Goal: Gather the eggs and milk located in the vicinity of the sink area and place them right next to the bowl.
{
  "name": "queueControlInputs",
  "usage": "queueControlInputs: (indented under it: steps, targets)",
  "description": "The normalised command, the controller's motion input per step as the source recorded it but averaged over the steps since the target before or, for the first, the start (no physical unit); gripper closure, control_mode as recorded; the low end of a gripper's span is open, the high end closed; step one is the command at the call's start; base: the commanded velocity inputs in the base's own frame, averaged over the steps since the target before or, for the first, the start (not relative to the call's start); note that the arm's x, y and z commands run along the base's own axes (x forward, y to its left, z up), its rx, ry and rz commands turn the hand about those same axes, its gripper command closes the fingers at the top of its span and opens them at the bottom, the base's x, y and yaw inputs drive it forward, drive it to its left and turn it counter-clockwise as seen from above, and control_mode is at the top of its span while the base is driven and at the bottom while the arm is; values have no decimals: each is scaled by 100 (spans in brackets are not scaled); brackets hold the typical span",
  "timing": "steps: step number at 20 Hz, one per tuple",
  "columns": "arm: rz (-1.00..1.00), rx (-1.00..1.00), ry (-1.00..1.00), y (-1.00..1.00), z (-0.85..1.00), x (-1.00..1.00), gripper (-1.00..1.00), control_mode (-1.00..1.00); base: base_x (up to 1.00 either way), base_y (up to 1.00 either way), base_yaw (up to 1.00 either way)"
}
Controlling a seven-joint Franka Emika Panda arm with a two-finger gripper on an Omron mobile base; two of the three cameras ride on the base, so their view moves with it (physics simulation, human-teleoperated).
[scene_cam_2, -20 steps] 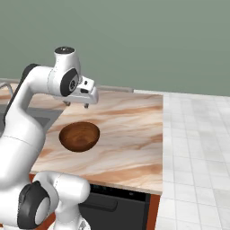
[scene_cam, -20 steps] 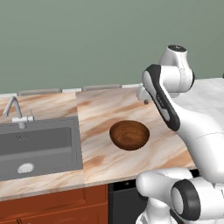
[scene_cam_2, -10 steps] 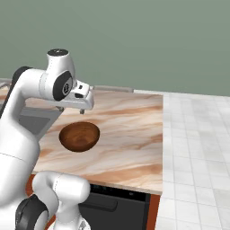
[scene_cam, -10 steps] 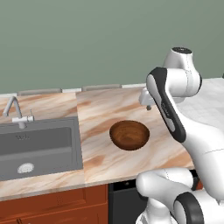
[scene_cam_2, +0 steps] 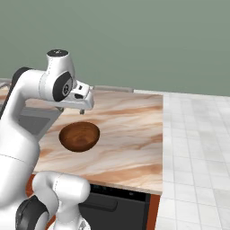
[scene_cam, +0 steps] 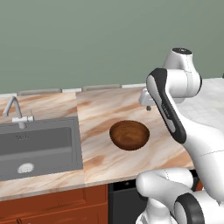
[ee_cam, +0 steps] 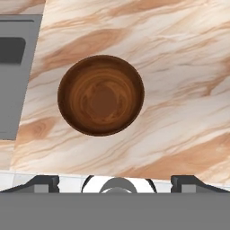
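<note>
Gripper (scene_cam_2: 82, 109) spread wide, empty, high over counter (scene_cam: 100, 162). Bowl (ee_cam: 101, 95) straight below hand; sink (scene_cam: 39, 144) off to one side. Best swung sinkward, jaws kept apart, hunting egg and milk.

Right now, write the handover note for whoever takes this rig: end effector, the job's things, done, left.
End effector: open and empty, raised above the marble counter, over the near side of the bowl.
Bowl: upright on the counter right of the sink, with nothing inside it.
Sink: basin looks bare apart from its drain; tap at the back.
Done: nothing lies next to the bowl.
Left: find the eggs and milk near the sink, then set both beside the bowl.
</note>
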Motion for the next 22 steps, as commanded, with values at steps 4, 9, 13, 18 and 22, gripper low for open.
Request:
queueControlInputs:
  steps: [4, 9, 13, 18, 22]
  targets:
    - [0, 0, 0, 0, 0, 0, -100, 100, -23, 5, 1]
    - [0, 0, 0, 0, 0, 0, -100, 100, -98, 48, 9]
    - [0, 0, 0, 0, 0, 0, -100, 100, -96, 62, 8]
    - [0, 0, 0, 0, 0, 0, -100, 100, -35, 100, 6]
    - [0, 0, 0, 0, 0, 0, -100, 100, 4, 100, 19]
